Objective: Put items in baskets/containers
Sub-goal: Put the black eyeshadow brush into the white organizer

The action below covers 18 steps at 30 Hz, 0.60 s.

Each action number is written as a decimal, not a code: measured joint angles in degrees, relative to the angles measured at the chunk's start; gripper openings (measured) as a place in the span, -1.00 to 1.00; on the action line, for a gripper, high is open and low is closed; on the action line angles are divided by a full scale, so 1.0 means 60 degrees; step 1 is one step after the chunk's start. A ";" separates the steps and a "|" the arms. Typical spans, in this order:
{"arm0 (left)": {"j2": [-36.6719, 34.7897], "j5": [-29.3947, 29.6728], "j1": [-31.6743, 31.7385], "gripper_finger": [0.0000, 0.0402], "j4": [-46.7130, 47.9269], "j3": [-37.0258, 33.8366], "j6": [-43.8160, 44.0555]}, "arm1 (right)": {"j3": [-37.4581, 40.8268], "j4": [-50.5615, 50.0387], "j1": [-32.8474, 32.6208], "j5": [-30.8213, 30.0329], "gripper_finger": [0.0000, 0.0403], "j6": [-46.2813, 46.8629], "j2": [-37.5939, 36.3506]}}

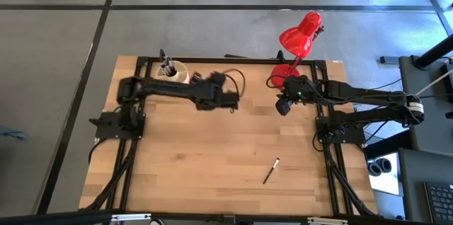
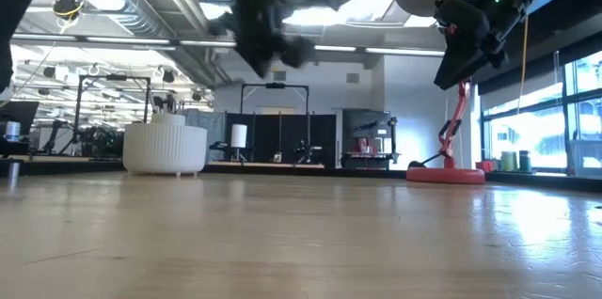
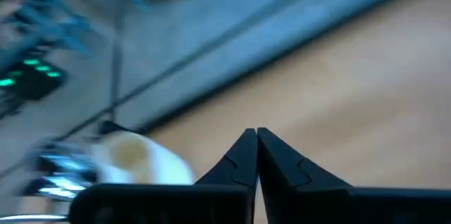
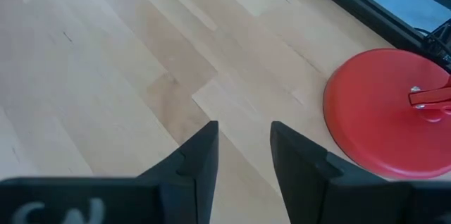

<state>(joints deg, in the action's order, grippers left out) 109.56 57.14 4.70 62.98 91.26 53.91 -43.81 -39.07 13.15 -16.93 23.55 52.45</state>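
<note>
- Lettering in white shows on the right wrist's dark housing, cut off by the frame edge and unreadable
- Left gripper [image 3: 256, 139] hangs raised over the table's [image 1: 212, 161] far middle, fingertips pressed together with a thin pale thing between them
- Right gripper [image 4: 243, 139] hovers above bare wood just beside the red lamp's [image 4: 384, 115] round base, fingers a little apart and empty
- Cream-white organiser [image 1: 174, 72] stands at the far left edge, dark brush handles sticking up from it
- One makeup brush [image 1: 271, 171] lies alone on the near right of the table, well apart from both grippers
</note>
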 joint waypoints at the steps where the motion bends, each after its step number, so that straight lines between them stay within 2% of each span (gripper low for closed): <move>1: -0.0227 0.0395 0.0094 -0.98 0.0417 0.0003 0.0414 | 0.0000 0.0004 0.0000 0.0000 -0.36 0.0000 0.0000; 6: -0.1241 0.2220 0.0568 -0.98 0.2044 -0.0661 0.2642 | 0.0105 0.0036 0.0000 -0.0004 -0.36 -0.0006 0.0000; 12: -0.2538 0.3313 0.1380 -0.98 0.1982 -0.2565 0.4586 | 0.0182 0.0218 0.0004 -0.0003 -0.36 -0.0183 0.0004; 18: -0.3211 0.4771 0.1960 -0.98 0.1946 -0.3949 0.7422 | 0.0182 0.0518 0.0007 -0.0002 -0.36 -0.0248 0.0004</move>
<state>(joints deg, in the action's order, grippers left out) 90.30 85.77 16.47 74.65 67.57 98.44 -42.72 -35.97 13.19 -16.94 22.06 52.47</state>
